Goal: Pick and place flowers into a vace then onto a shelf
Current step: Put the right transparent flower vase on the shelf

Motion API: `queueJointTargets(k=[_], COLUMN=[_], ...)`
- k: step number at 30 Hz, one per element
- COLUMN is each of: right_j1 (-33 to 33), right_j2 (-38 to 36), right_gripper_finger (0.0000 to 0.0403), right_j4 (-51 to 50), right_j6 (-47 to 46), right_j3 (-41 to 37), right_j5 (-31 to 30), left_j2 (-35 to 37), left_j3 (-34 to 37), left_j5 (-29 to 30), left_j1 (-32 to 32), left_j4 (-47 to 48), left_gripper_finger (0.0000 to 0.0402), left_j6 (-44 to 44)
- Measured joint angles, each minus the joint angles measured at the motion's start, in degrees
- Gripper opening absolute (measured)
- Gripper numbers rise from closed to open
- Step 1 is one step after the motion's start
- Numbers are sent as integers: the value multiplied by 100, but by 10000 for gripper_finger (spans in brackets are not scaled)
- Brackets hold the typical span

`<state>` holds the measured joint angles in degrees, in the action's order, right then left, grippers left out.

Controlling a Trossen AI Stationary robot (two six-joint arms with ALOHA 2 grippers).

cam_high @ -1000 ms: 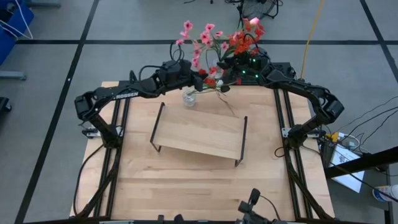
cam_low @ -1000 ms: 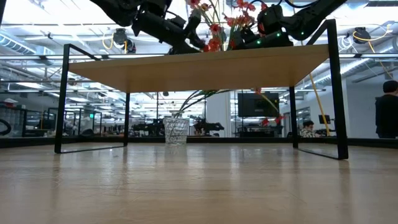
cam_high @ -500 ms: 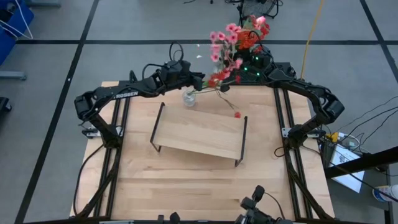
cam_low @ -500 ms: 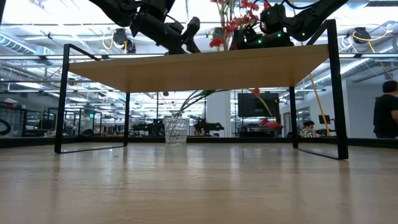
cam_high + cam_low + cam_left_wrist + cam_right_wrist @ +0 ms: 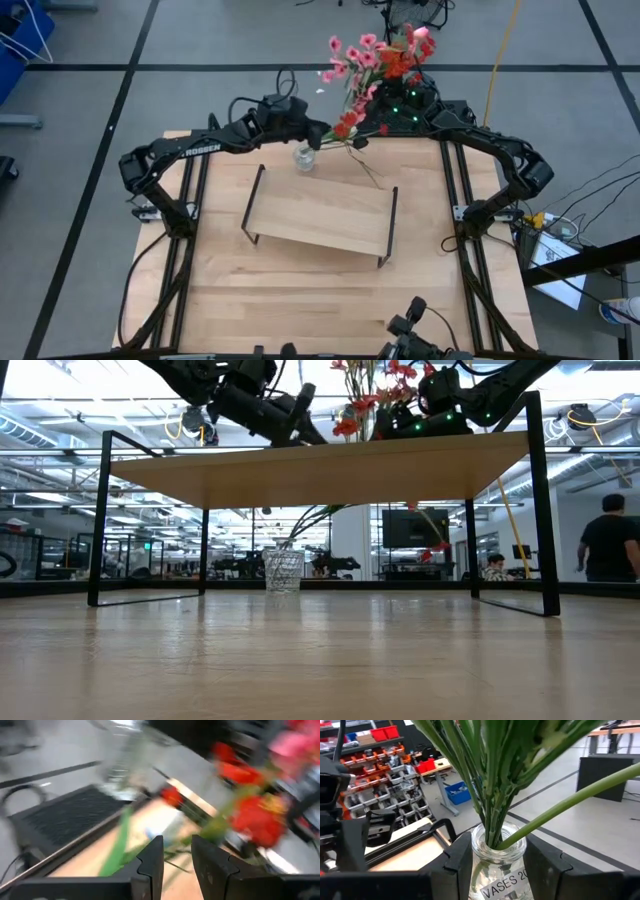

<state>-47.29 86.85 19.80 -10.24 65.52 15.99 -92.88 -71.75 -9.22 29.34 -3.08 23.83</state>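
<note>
We see the flowers [image 5: 365, 60] bunched in the upper centre of the high view, above the table's [image 5: 300, 300] far edge. A second ago the pink sprays leaned out toward the upper left, over the left arm. Now they have swung back to the right and stand closer over the right arm's wrist.

The right end effector [image 5: 499, 862] is closed around a clear labelled vase [image 5: 497, 842], one dark finger on each side of the glass, with the green stems packed into its neck.

The left end effector [image 5: 318, 130] sits just left of the bunch, above a small clear glass [image 5: 303, 157] that stands on the table behind the shelf [image 5: 320, 215]. Its wrist view is smeared, with a green stem crossing near the tips, and we cannot tell whether it has hold of anything.

We judge that the filling of the vase is still going on: the left end effector is working at the stems and the vase is carried in the air. The shelf in the middle of the frame has nothing on it yet, so the rest of the filling and then the placing remain. One long stem juts sideways out of the neck, and we think it could slip out during the move.
</note>
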Motion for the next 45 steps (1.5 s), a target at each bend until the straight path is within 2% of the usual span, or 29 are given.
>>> queueJointTargets(k=[3,7,13,20,25,30,45], right_j1=[0,0,0,52,207,349,553], right_j2=[0,0,2,4,4,4,5], right_gripper_finger=[131,131,131,131,131,131,131], right_j4=[3,-6,-32,-38,-38,-38,40], right_j6=[-28,-107,-107,-153,-155,-153,-417], right_j3=[0,0,0,0,0,0,0], right_j5=[70,78,81,76,77,74,54], left_j2=[0,0,0,9,5,5,-142], left_j3=[0,0,0,2,2,2,2], left_j5=[-488,-591,-919,-459,-171,-110,-303], left_j1=[-61,-149,-162,-341,-404,-439,-543], left_j4=[-8,-12,-136,-1179,-1098,-1129,-1545], left_gripper_finger=[104,123,219,337,379,376,311], left_j6=[-554,-846,-900,-1035,-993,-1017,-1202])
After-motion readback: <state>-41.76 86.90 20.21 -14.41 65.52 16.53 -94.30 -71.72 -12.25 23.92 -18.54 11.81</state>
